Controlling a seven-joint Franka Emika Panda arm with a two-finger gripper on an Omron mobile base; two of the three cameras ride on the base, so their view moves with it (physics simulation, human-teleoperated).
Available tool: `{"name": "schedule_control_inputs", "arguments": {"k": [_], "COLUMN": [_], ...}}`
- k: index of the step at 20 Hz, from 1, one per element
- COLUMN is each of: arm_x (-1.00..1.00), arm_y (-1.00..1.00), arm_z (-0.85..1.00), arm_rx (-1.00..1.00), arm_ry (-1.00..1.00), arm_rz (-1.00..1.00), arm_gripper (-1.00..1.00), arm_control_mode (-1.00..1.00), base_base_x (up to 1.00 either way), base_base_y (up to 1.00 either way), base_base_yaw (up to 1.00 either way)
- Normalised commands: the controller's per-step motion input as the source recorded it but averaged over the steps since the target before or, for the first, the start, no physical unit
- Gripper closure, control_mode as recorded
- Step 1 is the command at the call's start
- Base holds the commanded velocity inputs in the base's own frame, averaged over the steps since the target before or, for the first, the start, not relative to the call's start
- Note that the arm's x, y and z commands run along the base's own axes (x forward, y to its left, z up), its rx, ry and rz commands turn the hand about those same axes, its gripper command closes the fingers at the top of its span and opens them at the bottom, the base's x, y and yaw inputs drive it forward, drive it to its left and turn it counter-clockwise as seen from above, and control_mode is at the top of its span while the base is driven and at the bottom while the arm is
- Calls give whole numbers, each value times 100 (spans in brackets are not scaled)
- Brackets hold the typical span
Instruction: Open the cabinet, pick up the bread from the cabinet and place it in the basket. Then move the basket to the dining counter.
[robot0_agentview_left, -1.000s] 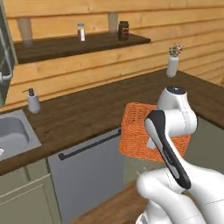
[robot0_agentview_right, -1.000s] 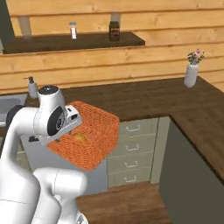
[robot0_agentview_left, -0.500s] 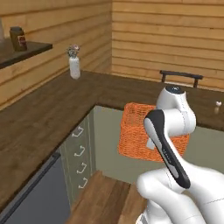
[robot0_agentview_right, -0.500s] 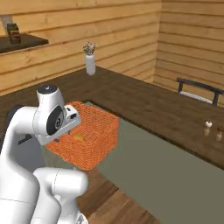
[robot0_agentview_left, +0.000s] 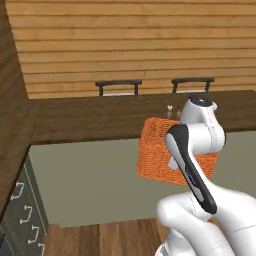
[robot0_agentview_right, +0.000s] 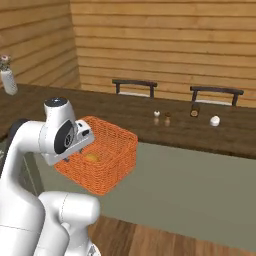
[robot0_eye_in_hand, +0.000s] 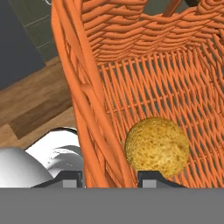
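Gripping one basket (robot0_agentview_right: 107, 162) wall, the hand (robot0_eye_in_hand: 109, 177) is closed; one bread (robot0_eye_in_hand: 157, 146) inside.

Small shakers (robot0_agentview_right: 161, 118) and chairs (robot0_agentview_right: 134, 88) crowd the dining counter (robot0_agentview_right: 125, 117)'s far edge.

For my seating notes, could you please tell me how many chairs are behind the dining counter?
2: left chair and right chair, side by side beyond the dining counter; just their backs show, and more may sit outside the frame.

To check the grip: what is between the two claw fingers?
In the hand view, the basket wall passes between the claw fingers; the bread lies inside.
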Motion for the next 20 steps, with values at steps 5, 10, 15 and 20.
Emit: {"name": "schedule_control_inputs", "arguments": {"k": [5, 10, 15, 20], "arm_x": [0, 0, 0, 0], "arm_y": [0, 0, 0, 0], "arm_z": [0, 0, 0, 0], "arm_rx": [0, 0, 0, 0], "arm_ry": [0, 0, 0, 0], "arm_rz": [0, 0, 0, 0], "arm_gripper": [100, 100, 100, 100], "arm_control_mode": [100, 100, 100, 100], "base_base_x": [83, 74, 87, 50], "base_base_y": [53, 96, 22, -3], "base_base_yaw": [-32, 6, 11, 2]}}
